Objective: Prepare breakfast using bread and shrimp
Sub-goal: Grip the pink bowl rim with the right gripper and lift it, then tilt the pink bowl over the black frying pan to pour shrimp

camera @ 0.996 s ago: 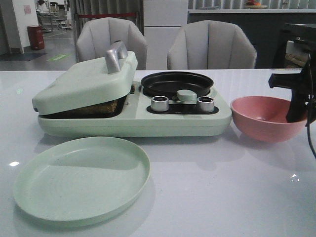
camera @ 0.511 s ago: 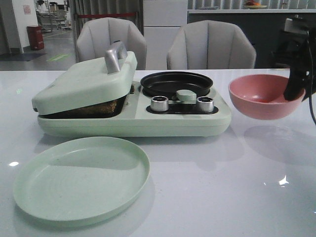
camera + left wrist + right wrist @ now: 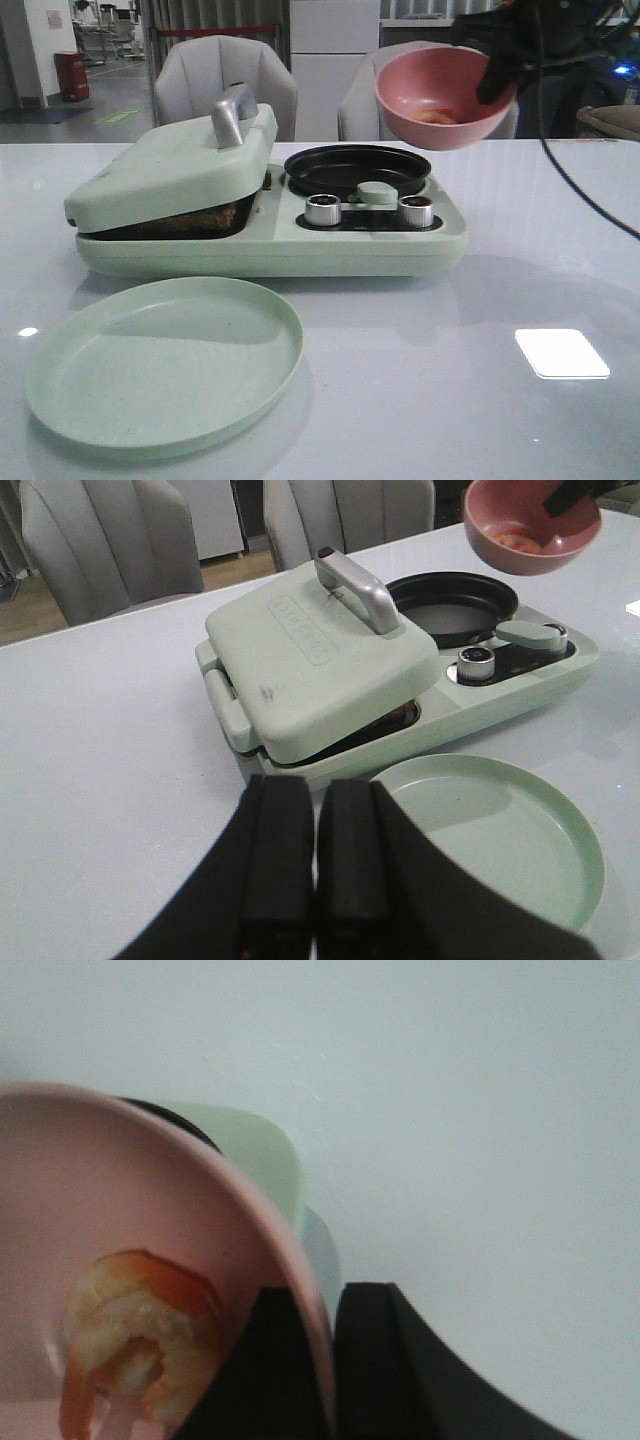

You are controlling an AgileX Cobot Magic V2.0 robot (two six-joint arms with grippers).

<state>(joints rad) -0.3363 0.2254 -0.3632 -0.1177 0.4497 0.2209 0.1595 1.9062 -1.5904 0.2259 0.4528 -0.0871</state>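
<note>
Tipping the pink bowl (image 3: 445, 97) toward the black pan (image 3: 358, 167), my right pincer (image 3: 330, 1360) is pinched tight on its rim. The shrimp (image 3: 140, 1345) sits inside, at the pan's two o'clock. Next, pour gently. My left pincer (image 3: 315, 855) idles closed, empty.

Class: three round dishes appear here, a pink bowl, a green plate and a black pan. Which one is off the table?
The pink bowl, held tilted in the air by the right tool above the black pan; the green plate lies flat on the table.
</note>
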